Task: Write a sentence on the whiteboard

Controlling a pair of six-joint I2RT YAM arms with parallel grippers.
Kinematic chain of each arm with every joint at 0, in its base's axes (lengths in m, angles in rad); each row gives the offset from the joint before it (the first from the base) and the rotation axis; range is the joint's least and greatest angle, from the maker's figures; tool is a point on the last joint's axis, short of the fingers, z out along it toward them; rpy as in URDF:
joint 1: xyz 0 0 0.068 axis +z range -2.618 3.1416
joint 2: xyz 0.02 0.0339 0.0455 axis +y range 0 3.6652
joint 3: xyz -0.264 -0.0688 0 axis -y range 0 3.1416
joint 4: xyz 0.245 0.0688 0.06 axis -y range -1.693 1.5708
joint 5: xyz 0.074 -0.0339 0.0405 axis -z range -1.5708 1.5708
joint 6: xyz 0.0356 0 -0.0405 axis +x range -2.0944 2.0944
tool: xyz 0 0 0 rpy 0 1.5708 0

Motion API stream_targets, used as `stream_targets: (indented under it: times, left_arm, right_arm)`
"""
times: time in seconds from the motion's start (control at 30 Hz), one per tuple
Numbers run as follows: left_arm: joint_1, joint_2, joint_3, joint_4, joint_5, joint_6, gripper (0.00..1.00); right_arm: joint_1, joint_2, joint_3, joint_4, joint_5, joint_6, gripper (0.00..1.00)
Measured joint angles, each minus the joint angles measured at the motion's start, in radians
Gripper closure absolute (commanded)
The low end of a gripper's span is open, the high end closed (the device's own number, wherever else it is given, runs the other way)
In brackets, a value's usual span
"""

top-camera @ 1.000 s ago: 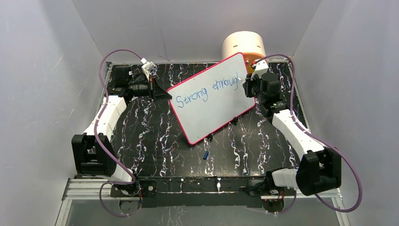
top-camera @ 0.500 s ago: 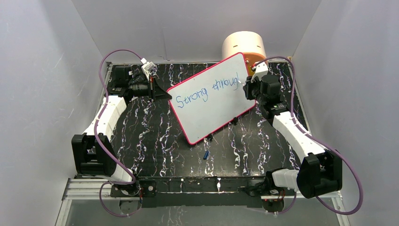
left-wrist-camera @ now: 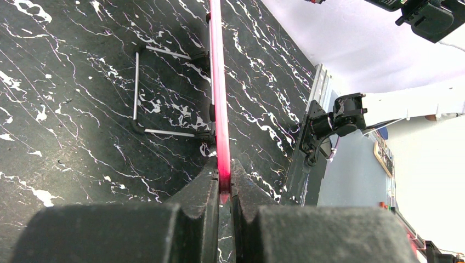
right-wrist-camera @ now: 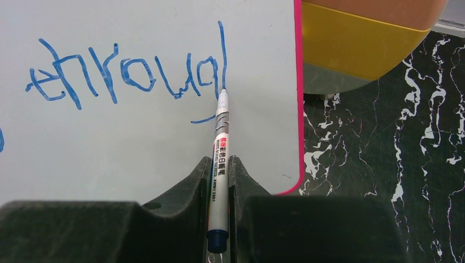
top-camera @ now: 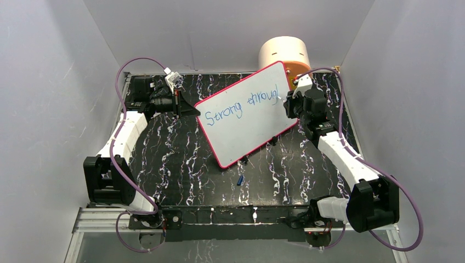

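— Where is the whiteboard [top-camera: 241, 137] found?

— It is seen at the centre of the overhead view, set askew on the black marbled bench [top-camera: 175, 164], with one corner pointed to the upper right. It is propped on a wire stand [left-wrist-camera: 136, 87], which is shown at the upper left of the left wrist view.

— And what has been written?

— The sentence [top-camera: 241, 105] is laid across the upper part of the board in blue: "Strong throug", followed by one tall stroke.

— How are the pincers held?

— The left pincer [left-wrist-camera: 222, 178] is clamped on the board's pink edge, at the bottom centre of its own view. The right pincer [right-wrist-camera: 221, 167] is closed on a marker [right-wrist-camera: 221, 139]. The marker's tip is set against the board at the foot of that tall stroke, close to the pink border on the right.

— Is anything else noted?

— A cream and orange drum [top-camera: 283, 52] is seen behind the board's upper right corner. A small blue item [top-camera: 240, 179] is lying on the bench below the board, but what it is cannot be told.
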State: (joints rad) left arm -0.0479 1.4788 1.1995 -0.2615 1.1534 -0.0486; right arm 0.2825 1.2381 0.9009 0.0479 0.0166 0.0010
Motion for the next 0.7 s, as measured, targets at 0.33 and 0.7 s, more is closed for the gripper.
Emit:
stream_targets:
  times: [0.33,0.7]
  left_arm:
    - [0.000,0.000,0.000,0.000,0.000,0.000,1.00]
    - [0.000,0.000,0.000,0.000,0.001,-0.002,1.00]
  right_arm:
    - [0.000,0.001,0.000,0.016,0.002,0.003,1.00]
    - [0.000,0.023,0.016,0.039,0.003,0.004,1.00]
